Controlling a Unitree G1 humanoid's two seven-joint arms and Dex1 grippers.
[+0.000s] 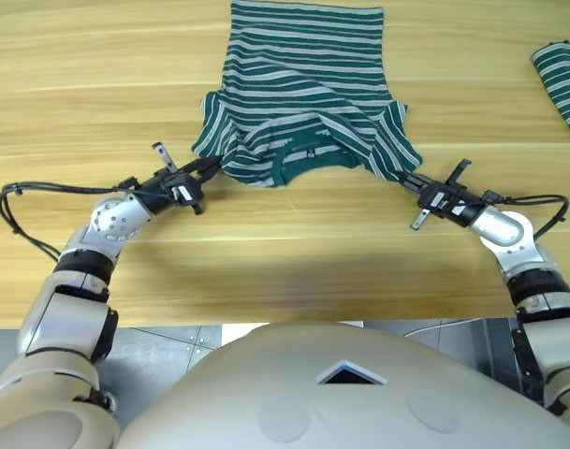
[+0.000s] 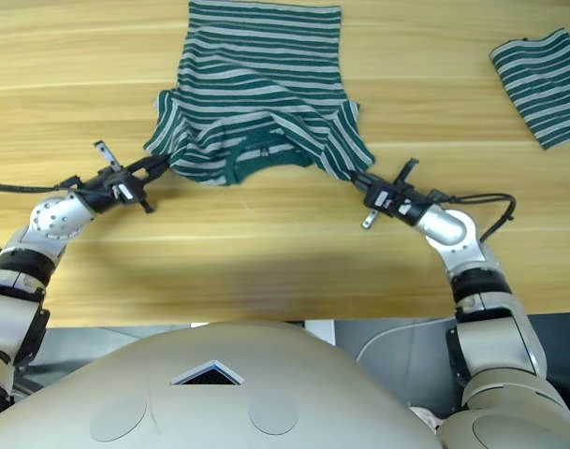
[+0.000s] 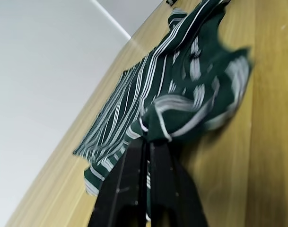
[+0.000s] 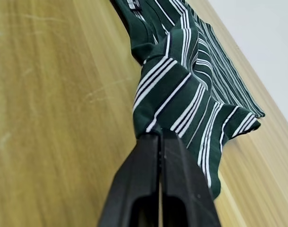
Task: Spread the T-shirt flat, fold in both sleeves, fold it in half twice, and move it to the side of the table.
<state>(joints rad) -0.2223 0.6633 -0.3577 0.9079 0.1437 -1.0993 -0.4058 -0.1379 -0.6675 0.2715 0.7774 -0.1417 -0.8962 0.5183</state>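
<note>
Because the dark green T-shirt with white stripes (image 1: 303,84) looks like thin knit cloth, we judge it light, limp and prone to bunching. It will drape from any pinch, drag rather than slide stiffly over the pale wooden table (image 1: 79,84), and hold creases wherever slack gathers. We would take hold of it at the outer shoulder seams or sleeve edges, one on each side, so that an outward pull draws it taut. It lies on the far half of the table with its collar toward us; the hem is flat at the far end, while the shoulders and sleeves are rumpled into folds around the neckline. Our left gripper (image 1: 210,168) is clamped tight on the bunched sleeve at the shirt's near left corner, its black fingers (image 3: 129,175) pressed together with a wad of striped cloth spilling just beyond their tips. Our right gripper (image 1: 406,178) is likewise pinched closed on the edge of the right sleeve, with fabric rising straight from between its fingers (image 4: 144,170). Both grips sit at the garment's margins, not its body. A second striped green cloth (image 1: 563,79) lies well apart at the table's right edge.
</note>
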